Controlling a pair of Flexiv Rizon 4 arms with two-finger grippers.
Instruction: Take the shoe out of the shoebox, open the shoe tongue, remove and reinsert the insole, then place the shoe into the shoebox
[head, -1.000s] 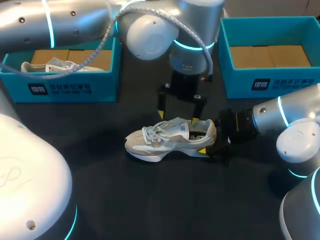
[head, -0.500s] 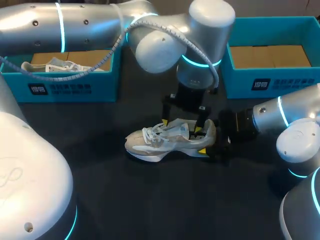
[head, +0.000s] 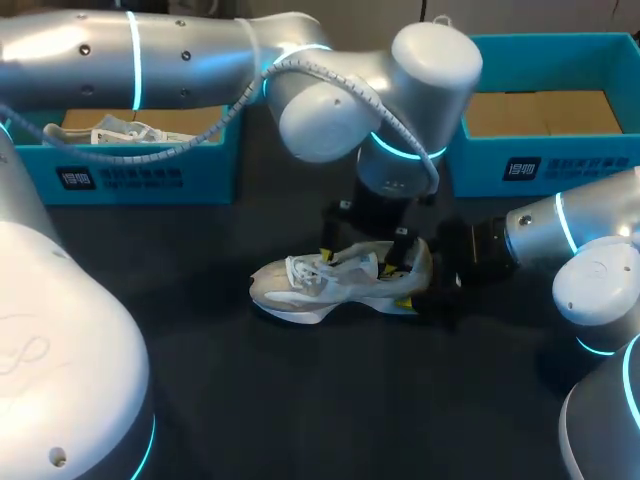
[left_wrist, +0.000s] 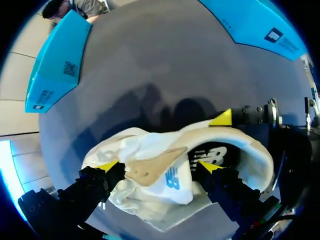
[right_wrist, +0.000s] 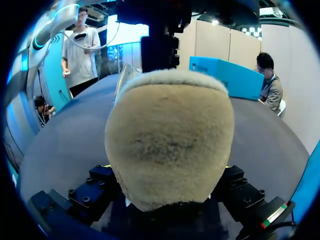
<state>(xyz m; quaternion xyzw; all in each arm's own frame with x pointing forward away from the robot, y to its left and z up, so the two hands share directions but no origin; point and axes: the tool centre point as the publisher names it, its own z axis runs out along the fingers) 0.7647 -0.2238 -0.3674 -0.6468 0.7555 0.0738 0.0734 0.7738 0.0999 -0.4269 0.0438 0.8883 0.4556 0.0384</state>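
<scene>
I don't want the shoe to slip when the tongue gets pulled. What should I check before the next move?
1. Shoe resting on the table: ok.
2. Right tool shut on the heel: ok.
3. Left tool astride the tongue, one fingertip inside the shoe: ok.
4. Tongue gripped: not ok, left tool is open.
5. Insole seated in the shoe: ok.
6. Laces free of the left tool: cannot tell.

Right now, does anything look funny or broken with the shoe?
Nothing stands out. The shoe stands upright on its sole on the table. The right gripper clamps its heel, and the left gripper is open astride the tongue.
</scene>
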